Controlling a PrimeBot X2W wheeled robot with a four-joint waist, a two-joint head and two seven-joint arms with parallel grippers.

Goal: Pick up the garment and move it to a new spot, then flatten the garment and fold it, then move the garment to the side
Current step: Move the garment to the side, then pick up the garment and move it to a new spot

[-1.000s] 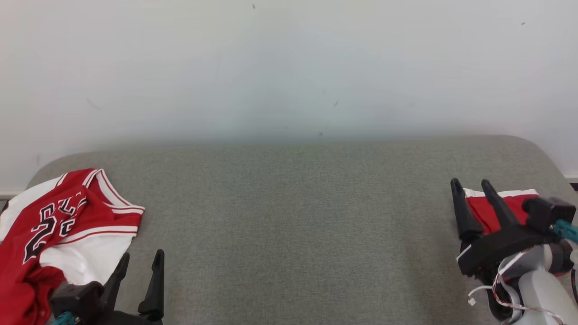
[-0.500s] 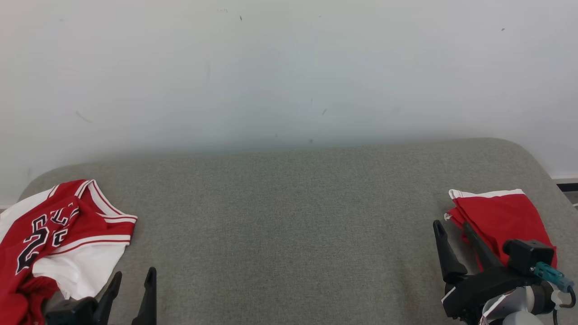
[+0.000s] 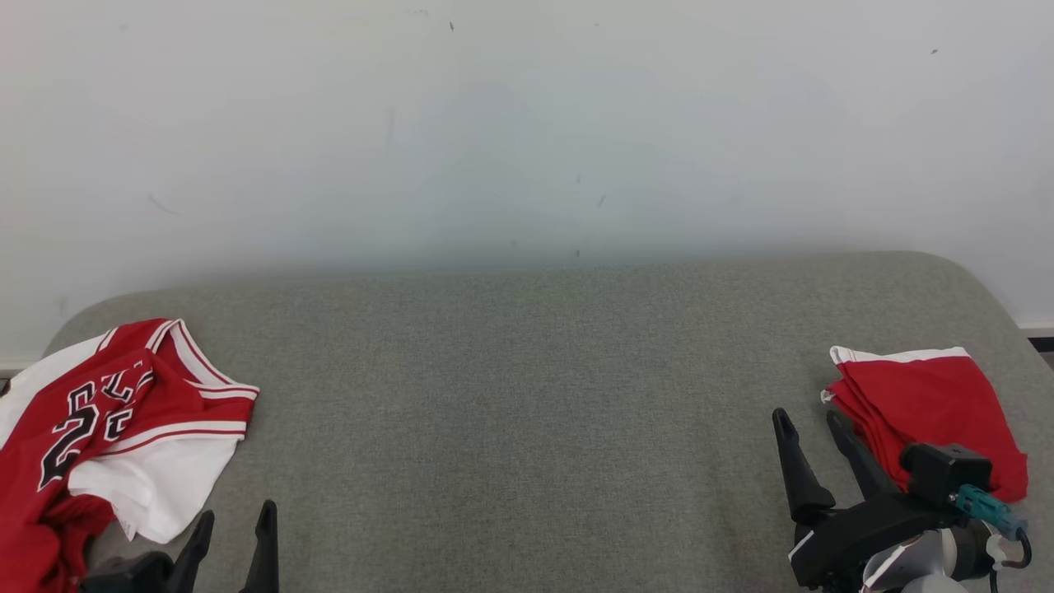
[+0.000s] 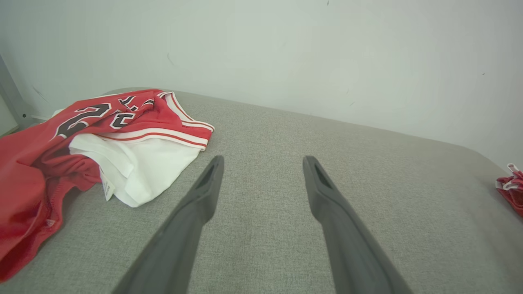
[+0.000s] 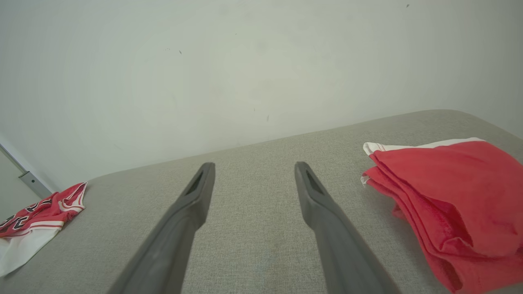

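While the left gripper (image 3: 236, 515) and right gripper (image 3: 807, 416) gape empty, the crumpled jersey (image 3: 107, 412) lies just left of the left one (the nearer arm).

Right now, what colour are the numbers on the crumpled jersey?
Black, outlined in white, on the red jersey; clearest in the left wrist view.

Left tool (image 3: 236, 512) and right tool (image 3: 805, 416) are showing long, tapered dark fingers (image 3: 796, 469); a teal connector (image 3: 980, 502) is protruding behind the right tool.
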